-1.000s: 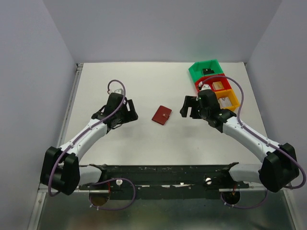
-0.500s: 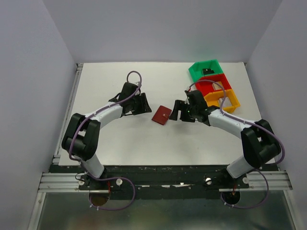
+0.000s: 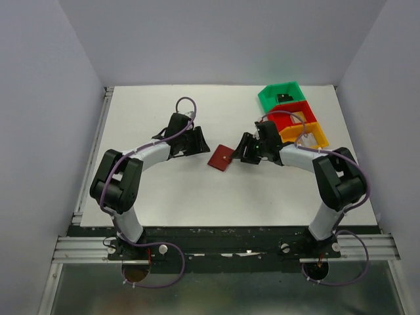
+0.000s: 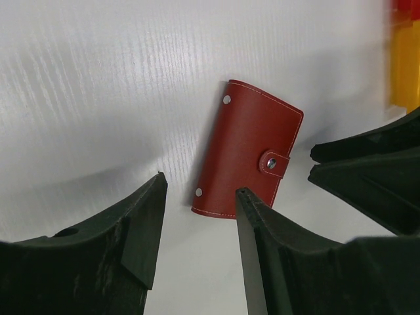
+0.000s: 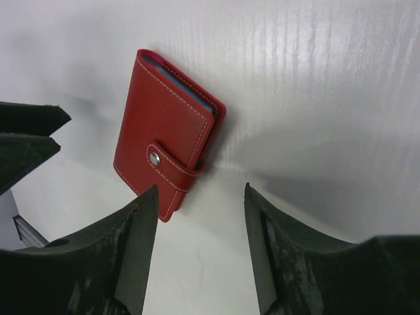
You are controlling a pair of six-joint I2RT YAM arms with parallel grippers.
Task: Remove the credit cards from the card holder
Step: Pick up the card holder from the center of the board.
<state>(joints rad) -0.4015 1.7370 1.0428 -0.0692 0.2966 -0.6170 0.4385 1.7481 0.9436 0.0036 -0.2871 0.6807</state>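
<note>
The card holder, a dark red wallet snapped shut by its tab, lies flat on the white table between my two arms. It shows in the left wrist view and the right wrist view, where a light blue lining peeks at its far edge. My left gripper is open just left of it, touching nothing. My right gripper is open just right of it, empty. The credit cards are hidden inside the closed holder.
Green, red and orange plastic bins with small items stand in a row at the back right, behind my right arm. The orange bin shows at the right edge of the left wrist view.
Both grippers have moved inward toward the card holder from either side and now flank it closely. The holder has not moved and stays shut.
</note>
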